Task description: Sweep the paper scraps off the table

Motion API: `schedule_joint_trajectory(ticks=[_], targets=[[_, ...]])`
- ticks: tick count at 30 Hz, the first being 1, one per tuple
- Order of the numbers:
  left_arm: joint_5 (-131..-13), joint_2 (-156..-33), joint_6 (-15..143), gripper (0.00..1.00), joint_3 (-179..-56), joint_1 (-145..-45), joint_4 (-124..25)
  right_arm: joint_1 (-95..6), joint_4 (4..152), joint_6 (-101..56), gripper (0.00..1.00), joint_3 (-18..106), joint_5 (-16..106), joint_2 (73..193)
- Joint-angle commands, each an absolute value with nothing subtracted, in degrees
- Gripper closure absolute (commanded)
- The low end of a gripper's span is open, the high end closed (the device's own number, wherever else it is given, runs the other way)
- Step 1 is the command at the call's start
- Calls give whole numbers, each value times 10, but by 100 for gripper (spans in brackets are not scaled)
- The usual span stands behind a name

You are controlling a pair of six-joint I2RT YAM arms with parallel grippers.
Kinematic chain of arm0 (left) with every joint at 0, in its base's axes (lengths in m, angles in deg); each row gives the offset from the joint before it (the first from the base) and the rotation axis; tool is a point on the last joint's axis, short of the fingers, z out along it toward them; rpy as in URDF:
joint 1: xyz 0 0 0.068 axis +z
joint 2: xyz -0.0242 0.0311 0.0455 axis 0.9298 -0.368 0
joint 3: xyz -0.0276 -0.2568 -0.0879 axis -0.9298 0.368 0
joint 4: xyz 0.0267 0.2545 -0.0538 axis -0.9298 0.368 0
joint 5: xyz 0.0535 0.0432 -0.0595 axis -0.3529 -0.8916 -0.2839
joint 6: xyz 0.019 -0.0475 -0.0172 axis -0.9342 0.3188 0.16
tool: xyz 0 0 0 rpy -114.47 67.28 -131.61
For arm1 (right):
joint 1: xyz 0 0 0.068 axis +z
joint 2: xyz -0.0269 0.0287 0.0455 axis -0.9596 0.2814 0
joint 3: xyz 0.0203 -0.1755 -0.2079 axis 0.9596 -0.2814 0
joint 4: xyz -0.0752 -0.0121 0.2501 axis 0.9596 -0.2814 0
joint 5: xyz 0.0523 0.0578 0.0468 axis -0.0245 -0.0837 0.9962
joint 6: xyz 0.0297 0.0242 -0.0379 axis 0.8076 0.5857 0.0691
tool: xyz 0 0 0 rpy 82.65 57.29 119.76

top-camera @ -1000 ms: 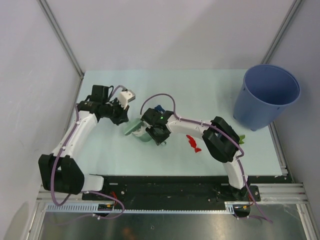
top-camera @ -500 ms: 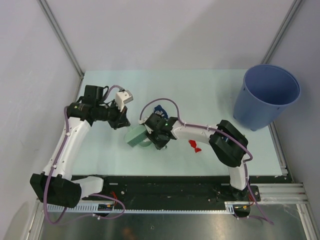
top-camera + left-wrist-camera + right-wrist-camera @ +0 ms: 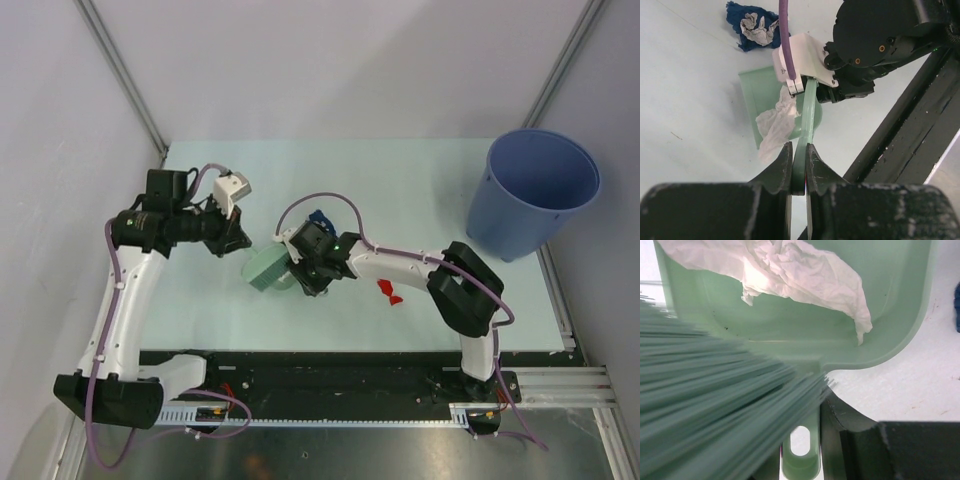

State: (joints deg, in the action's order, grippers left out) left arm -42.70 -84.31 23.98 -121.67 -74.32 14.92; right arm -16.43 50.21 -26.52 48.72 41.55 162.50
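My left gripper (image 3: 232, 240) (image 3: 799, 165) is shut on the thin handle of the mint-green brush (image 3: 810, 115), which reaches over the dustpan. My right gripper (image 3: 300, 265) (image 3: 805, 450) is shut on the dustpan's holed handle (image 3: 800, 460). The dustpan (image 3: 266, 268) (image 3: 752, 95) (image 3: 790, 330) lies on the table (image 3: 420, 180) with a white paper scrap (image 3: 776, 125) (image 3: 790, 270) in it. Blurred brush bristles (image 3: 715, 405) hide my right gripper's left finger. A dark blue and white scrap (image 3: 318, 217) (image 3: 752, 25) lies just beyond the pan. A red scrap (image 3: 387, 291) lies right of it.
A tall blue bucket (image 3: 540, 190) stands at the table's far right corner. The black-and-metal rail (image 3: 330, 375) runs along the near edge. Grey walls close in the left, back and right sides.
My left arm has lifted the brush higher. The dustpan and my right gripper have shifted slightly left. The red scrap has not moved.
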Motion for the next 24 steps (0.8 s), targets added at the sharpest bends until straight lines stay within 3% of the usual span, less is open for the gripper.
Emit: schedule_joint_trajectory(ticks=[1, 17, 24], targets=[[-477, -840, 248, 100, -1272, -708, 65, -148, 479, -292, 100, 481, 437, 1574], [-486, -832, 229, 100, -1324, -660, 83, -219, 391, -272, 100, 457, 387, 1476], [-419, -837, 224, 100, -1313, -660, 94, -259, 391, -243, 100, 452, 388, 1449]])
